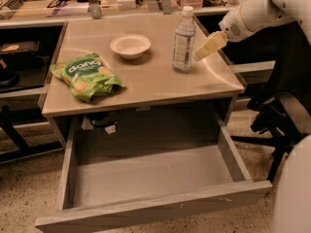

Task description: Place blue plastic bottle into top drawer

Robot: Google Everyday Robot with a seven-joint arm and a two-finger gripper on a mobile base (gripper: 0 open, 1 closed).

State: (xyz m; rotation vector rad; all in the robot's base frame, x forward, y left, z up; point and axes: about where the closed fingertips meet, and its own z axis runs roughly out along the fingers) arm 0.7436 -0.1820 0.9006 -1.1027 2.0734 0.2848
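The blue plastic bottle (184, 40), clear with a white cap and pale label, stands upright on the table top (160, 84) at the back right. My gripper (208, 45), yellowish at the end of a white arm, hovers just to the right of the bottle at mid-height, pointing at it and close to it. The top drawer (150, 210) is pulled wide open below the table top, and its grey inside shows a black cable and a small white item at the back left.
A white bowl (130, 46) sits left of the bottle. A green snack bag (86, 75) lies at the table's left front. A black chair base (272, 123) stands to the right of the drawer. Cluttered shelves run behind the table.
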